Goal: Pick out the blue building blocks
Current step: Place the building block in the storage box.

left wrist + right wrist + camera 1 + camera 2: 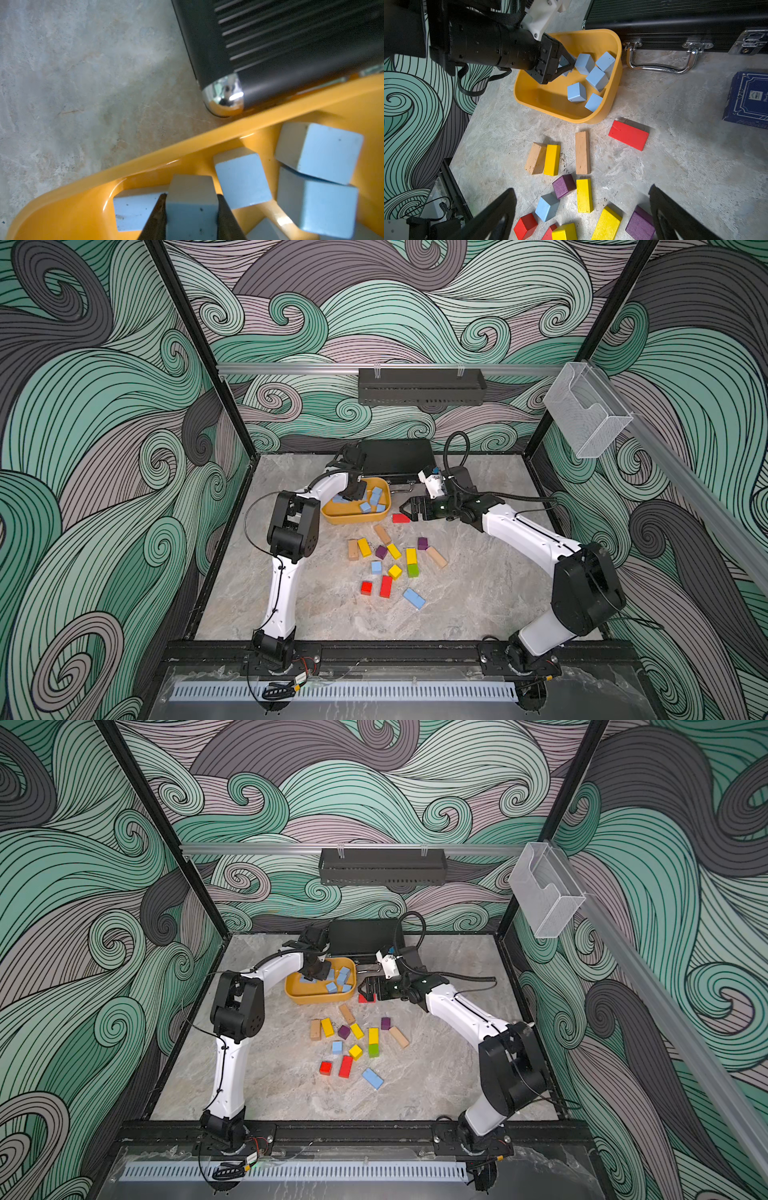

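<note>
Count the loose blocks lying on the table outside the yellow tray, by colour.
Yellow blocks: 4
Tan blocks: 3
Red blocks: 3
Purple blocks: 2
Blue blocks: 2
Green block: 1
Total: 15

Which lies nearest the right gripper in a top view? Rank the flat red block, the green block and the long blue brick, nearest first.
1. Flat red block: right by the tips of the open right gripper, at the far side of the scatter.
2. Green block: mid-table, against a yellow block.
3. Long blue brick: alone, closest to the front edge.
</note>
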